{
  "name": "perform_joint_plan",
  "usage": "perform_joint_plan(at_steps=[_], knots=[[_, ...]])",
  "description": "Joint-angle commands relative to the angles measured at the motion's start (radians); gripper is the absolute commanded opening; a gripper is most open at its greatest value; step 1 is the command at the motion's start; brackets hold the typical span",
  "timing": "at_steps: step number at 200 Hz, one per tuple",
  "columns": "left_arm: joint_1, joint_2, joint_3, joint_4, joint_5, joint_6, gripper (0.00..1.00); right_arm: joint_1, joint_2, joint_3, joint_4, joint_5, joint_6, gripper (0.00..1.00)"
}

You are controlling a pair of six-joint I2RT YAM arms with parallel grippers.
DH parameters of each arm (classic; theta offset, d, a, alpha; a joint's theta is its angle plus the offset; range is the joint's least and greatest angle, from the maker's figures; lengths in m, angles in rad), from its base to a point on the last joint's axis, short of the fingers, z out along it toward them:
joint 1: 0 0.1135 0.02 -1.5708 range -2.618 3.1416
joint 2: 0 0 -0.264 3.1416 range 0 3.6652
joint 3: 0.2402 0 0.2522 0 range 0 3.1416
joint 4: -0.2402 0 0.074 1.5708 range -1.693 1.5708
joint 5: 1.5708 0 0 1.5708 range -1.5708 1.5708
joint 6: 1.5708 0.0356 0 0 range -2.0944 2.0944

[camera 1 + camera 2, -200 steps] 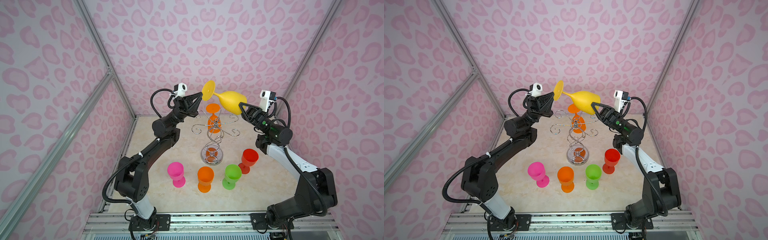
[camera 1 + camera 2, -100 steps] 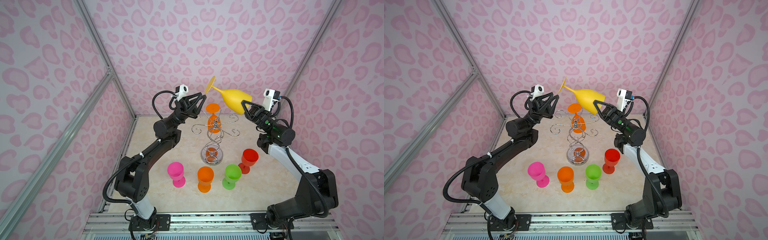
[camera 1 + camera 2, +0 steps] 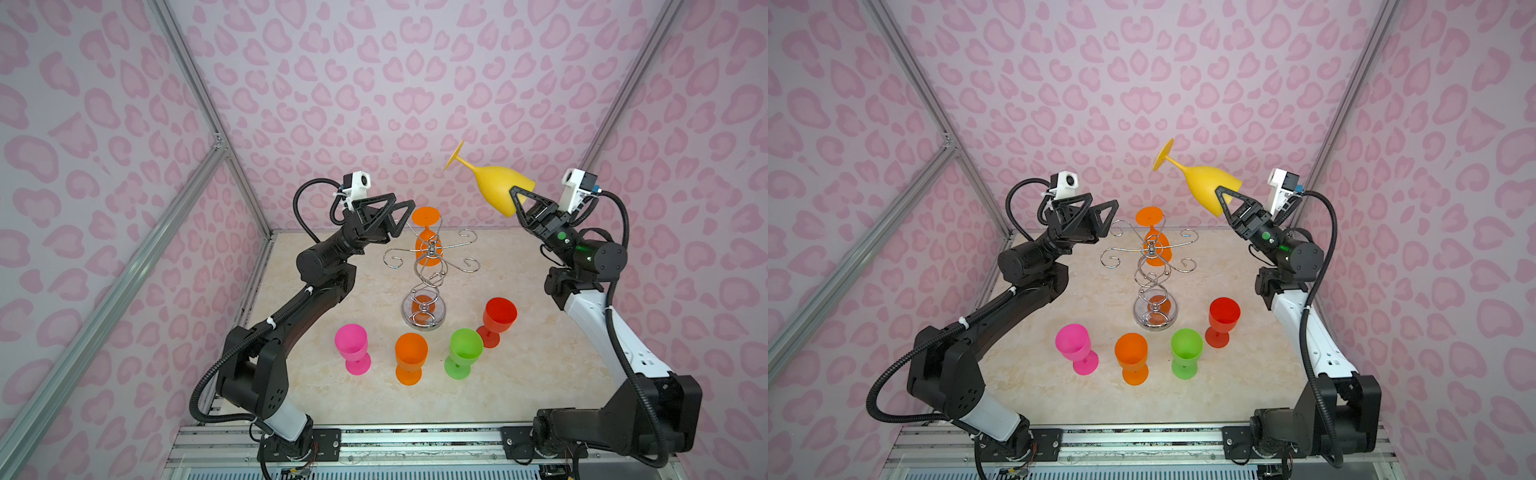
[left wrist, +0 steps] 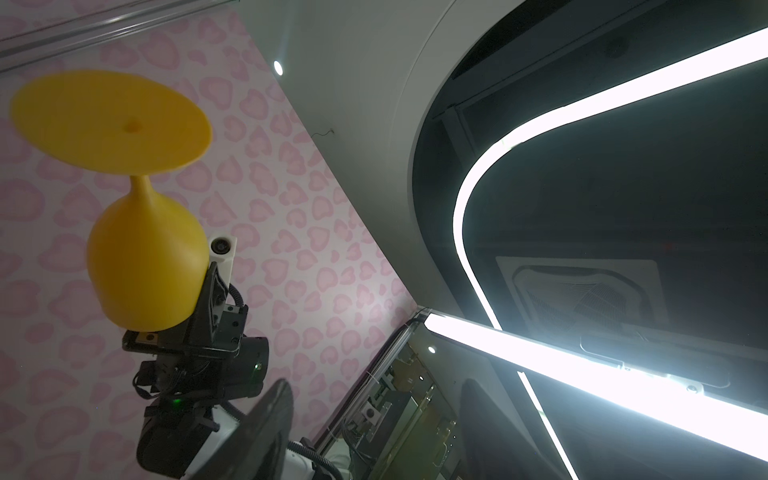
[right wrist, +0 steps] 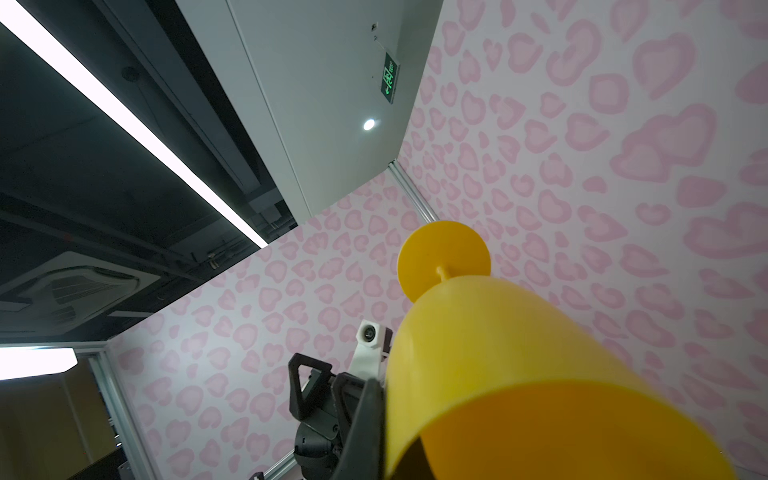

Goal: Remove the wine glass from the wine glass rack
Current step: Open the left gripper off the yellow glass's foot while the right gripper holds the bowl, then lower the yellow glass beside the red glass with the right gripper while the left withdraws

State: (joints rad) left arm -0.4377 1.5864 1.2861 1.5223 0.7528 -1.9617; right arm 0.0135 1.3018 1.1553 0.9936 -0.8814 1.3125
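Note:
The yellow wine glass (image 3: 496, 187) (image 3: 1210, 185) hangs tilted in the air, high and to the right of the wine glass rack (image 3: 423, 286) (image 3: 1152, 266), foot toward the back wall. My right gripper (image 3: 515, 198) (image 3: 1220, 195) is shut on its bowl rim, one finger (image 5: 365, 432) outside the bowl (image 5: 498, 353). My left gripper (image 3: 402, 201) (image 3: 1103, 200) (image 4: 374, 436) stands open and empty beside the rack's top left, apart from the yellow glass (image 4: 145, 266). An orange glass (image 3: 427, 249) (image 3: 1156, 247) hangs upside down on the rack.
In front of the rack's round base, glasses stand upright on the marble table (image 3: 519, 374): pink (image 3: 352, 343), orange (image 3: 410, 355), green (image 3: 465, 349) and red (image 3: 500, 316). Pink patterned walls close in at the back and both sides.
My left gripper let go of the yellow glass's foot, opened, and drew back a little. My right gripper carried the glass to the right, away from the rack.

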Motion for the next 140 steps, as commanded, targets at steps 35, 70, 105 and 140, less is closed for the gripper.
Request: perform_joint_plan(at_steps=[35, 70, 105, 140], knots=[[0.005, -0.107, -0.004, -0.236, 0.124, 0.305, 0.69, -0.056, -0.097, 0.293, -1.320, 0.333, -0.849, 0.00], [0.016, -0.162, 0.000, -0.468, 0.161, 0.479, 0.68, -0.085, -0.055, 0.351, -1.516, 0.448, -0.917, 0.00], [0.050, -0.253, -0.014, -0.736, 0.153, 0.705, 0.69, -0.086, 0.001, 0.357, -1.620, 0.525, -0.971, 0.00], [0.067, -0.368, 0.002, -1.127, 0.062, 1.025, 0.70, -0.063, 0.091, 0.366, -1.715, 0.581, -1.039, 0.00]])
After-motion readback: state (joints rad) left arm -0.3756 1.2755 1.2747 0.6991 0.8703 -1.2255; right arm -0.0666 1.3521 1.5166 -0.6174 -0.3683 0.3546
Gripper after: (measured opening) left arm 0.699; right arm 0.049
